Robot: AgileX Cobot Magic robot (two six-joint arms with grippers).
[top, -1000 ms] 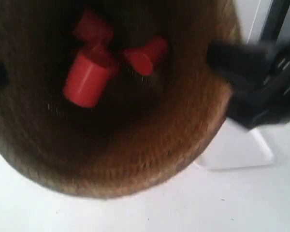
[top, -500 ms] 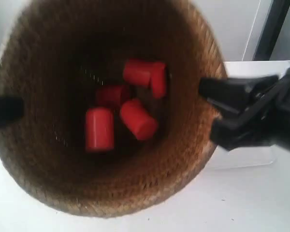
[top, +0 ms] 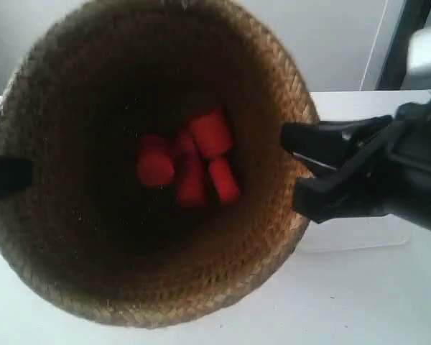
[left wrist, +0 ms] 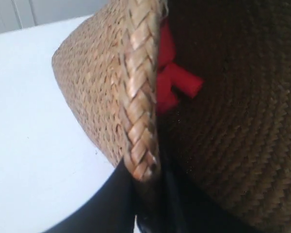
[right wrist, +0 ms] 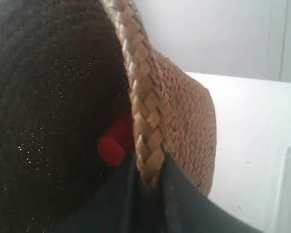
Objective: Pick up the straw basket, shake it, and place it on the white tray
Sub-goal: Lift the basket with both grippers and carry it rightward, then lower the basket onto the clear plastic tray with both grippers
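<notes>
Gripping the straw basket (top: 154, 287) at two opposite points of its round rim, both claws are clamped on the braided edge. In the left wrist view the left gripper (left wrist: 146, 191) has one black finger against the outer wall and one against the inner wall, with the braid pinched between them. The right wrist view shows the right gripper (right wrist: 148, 182) closed on the rim in the same manner. In the exterior view the basket fills most of the picture with its mouth turned toward the camera. The arm at the exterior view's right bites the rim with its jaws, and only a black fingertip of the other arm shows at the opposite rim. Several red cylinders (top: 190, 162) lie bunched together on the basket's floor, touching one another. The white tray (top: 359, 236) lies flat on the white table (top: 359, 305) beside the basket, beyond the rim held by the arm at the exterior view's right, not beneath the basket. Whether the basket's base touches the table cannot be told.
</notes>
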